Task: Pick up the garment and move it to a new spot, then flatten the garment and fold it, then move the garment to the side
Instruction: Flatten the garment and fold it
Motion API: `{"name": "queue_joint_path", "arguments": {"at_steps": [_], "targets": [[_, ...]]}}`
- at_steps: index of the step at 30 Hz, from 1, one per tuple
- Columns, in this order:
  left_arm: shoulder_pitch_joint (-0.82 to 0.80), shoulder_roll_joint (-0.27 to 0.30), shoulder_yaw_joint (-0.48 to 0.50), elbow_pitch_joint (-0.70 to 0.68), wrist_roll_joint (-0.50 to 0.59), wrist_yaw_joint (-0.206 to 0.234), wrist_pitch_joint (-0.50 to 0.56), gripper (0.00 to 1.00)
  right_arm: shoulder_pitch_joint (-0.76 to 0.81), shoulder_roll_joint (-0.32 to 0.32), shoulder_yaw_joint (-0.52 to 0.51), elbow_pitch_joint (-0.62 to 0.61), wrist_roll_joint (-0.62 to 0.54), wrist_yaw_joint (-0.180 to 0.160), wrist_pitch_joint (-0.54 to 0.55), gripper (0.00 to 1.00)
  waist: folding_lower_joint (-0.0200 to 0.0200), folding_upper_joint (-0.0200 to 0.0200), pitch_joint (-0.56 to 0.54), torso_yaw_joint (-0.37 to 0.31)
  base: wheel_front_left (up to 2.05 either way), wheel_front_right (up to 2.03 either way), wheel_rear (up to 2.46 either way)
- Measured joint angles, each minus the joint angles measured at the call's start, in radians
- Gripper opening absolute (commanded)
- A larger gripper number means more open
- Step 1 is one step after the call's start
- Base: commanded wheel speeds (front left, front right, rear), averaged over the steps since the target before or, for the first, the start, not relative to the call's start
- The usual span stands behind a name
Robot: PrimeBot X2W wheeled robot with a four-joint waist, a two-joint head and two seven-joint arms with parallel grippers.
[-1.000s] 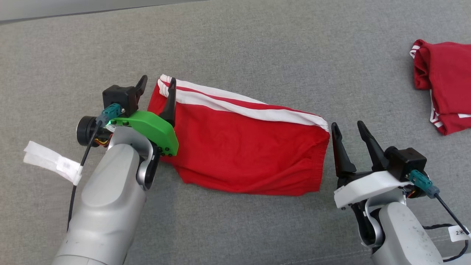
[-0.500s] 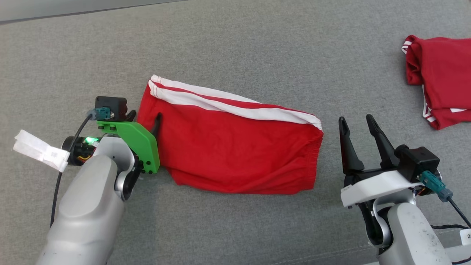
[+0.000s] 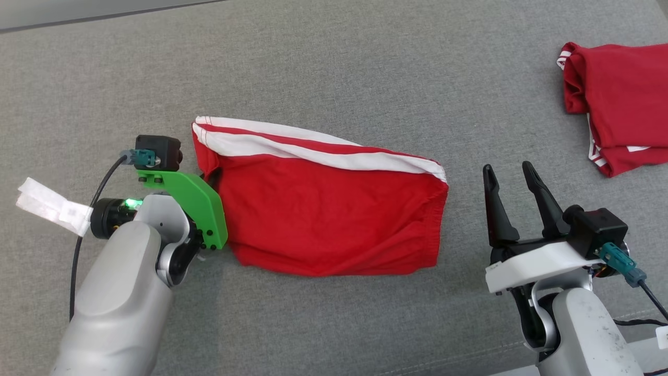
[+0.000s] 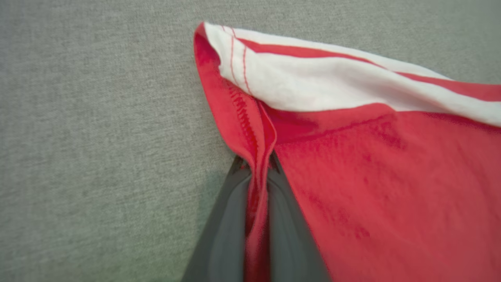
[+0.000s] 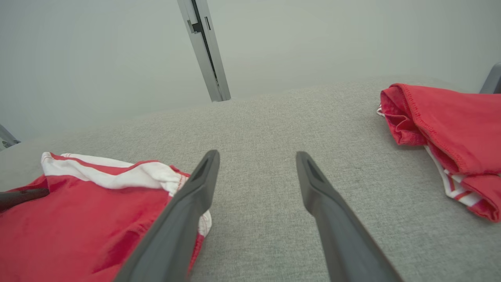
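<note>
left gripper [image 4: 256, 161], near left of the surface: fingers are pinching tight on the left hem of the red fabric shorts with white side stripes [image 3: 334, 214], and a ridge of red cloth is bunching up between them. right gripper [image 3: 507, 168], near right: its two dark fingers are standing apart, gripping nothing, and hovering just beside the shorts' gathered right end without touching it. The shorts are lying mostly flat across the middle of the grey woven fabric surface [image 3: 334, 68], stripes toward the far edge. A second red garment with white trim [image 3: 621, 94] is lying folded toward the far right corner, well apart.
</note>
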Motion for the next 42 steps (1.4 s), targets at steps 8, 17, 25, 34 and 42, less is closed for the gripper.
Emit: {"name": "queue_joint_path", "arguments": {"at_steps": [8,17,25,34,42], "targets": [[0.067,0.005,0.021,-0.077,-0.019,0.028,-0.05,0.0,0.014,0.0,-0.028,0.003,-0.004,0.0,-0.007,1.0,0.0,0.0,-0.03,0.015,0.0,0.0,0.0],[0.273,-0.016,0.049,-0.216,-0.067,0.099,-0.084,0.0,0.06,0.0,-0.103,0.002,-0.03,0.0,0.005,1.0,0.0,0.0,-0.098,0.07,0.0,0.0,0.0],[0.4,-0.029,0.056,-0.31,-0.103,0.149,-0.068,0.0,0.08,0.0,-0.107,-0.011,-0.038,0.0,0.024,1.0,0.0,0.0,-0.155,0.116,0.0,0.0,0.0],[0.422,-0.031,0.05,-0.326,-0.059,0.151,-0.2,1.0,0.104,0.0,-0.097,-0.012,-0.045,0.0,0.042,1.0,0.0,0.0,-0.194,0.12,0.0,0.0,0.0],[0.418,-0.031,0.045,-0.314,0.007,0.144,-0.38,1.0,0.152,0.0,-0.125,-0.007,-0.056,0.0,0.054,1.0,0.0,0.0,-0.249,0.123,0.0,0.0,0.0]]}}
